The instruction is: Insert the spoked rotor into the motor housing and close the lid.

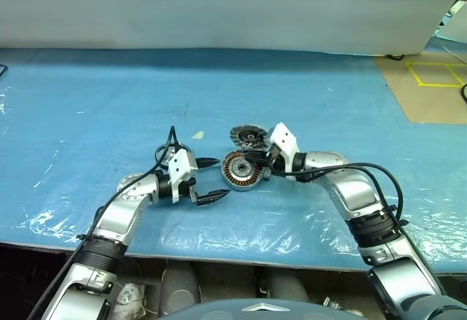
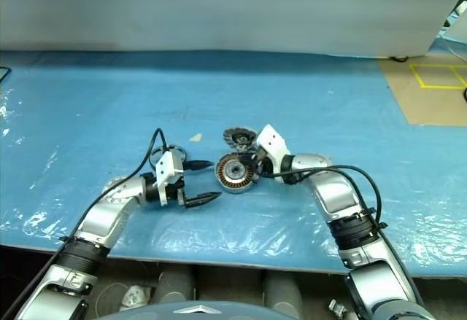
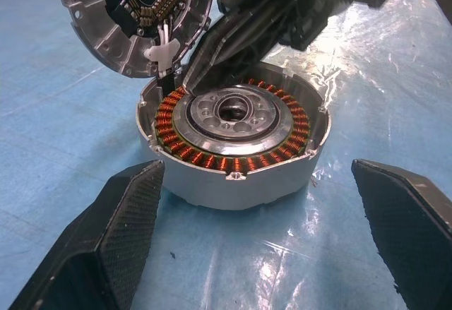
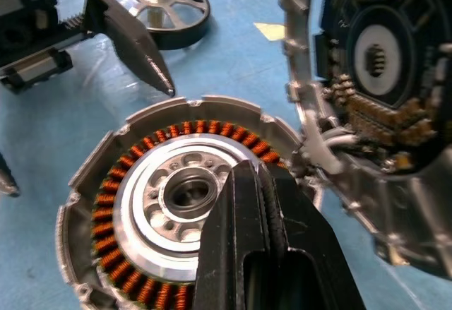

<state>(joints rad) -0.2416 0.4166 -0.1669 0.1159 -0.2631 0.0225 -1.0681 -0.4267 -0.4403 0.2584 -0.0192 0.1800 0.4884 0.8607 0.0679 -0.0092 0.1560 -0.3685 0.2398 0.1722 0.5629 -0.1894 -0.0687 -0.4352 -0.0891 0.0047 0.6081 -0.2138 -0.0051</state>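
The motor housing (image 1: 239, 171) lies open on the blue sheet, its copper windings ringing a silver hub (image 3: 232, 112). The lid (image 1: 248, 136) stands tilted at the housing's far edge, its inner side with wires facing up (image 4: 381, 91). My right gripper (image 1: 257, 161) is shut, its tips moving above the housing's inner ring beside the lid (image 4: 244, 176). My left gripper (image 1: 211, 179) is open just left of the housing, its fingers (image 3: 106, 239) spread narrower than the housing and not touching it. The spoked rotor (image 4: 157, 5) lies flat on the sheet behind the left gripper.
A blue plastic sheet (image 1: 87, 116) covers the table, crinkled near the front edge (image 1: 219, 251). A small pale scrap (image 1: 198, 135) lies left of the lid. A tan floor with yellow tape (image 1: 438, 79) shows at the far right.
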